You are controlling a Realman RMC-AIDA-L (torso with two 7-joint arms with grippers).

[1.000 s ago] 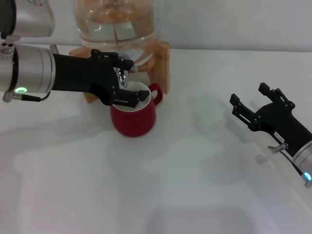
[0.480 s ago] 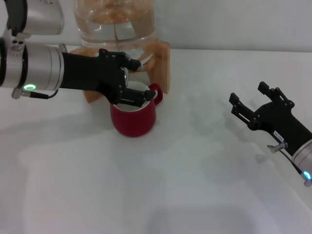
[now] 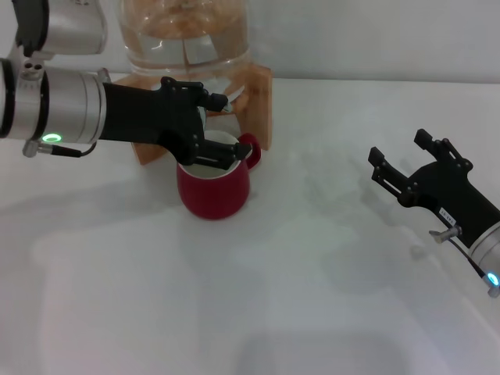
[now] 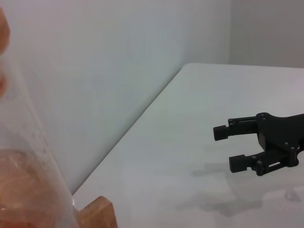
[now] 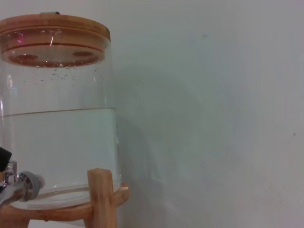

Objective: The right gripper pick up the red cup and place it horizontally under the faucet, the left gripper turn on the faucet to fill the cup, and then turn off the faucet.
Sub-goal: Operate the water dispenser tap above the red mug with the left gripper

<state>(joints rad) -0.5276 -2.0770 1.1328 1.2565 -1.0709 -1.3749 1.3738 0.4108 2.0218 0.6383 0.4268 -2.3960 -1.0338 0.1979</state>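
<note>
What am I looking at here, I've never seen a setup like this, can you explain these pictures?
This is a two-armed robot filmed by three cameras at once: one on its head looking down, one on each wrist. A red cup stands on the white table under the faucet of a water jug in a wooden stand. The left tool reaches over the cup at the faucet. The right tool hovers open off to the side, holding nothing; the left wrist view shows it too.

1. A lab-style test bench: a bare white table (image 3: 297, 297) against a plain grey wall (image 5: 213, 95).
2. Two household props (a water jug (image 5: 57, 118) on a wooden stand (image 5: 102, 197) and a red cup).
</note>
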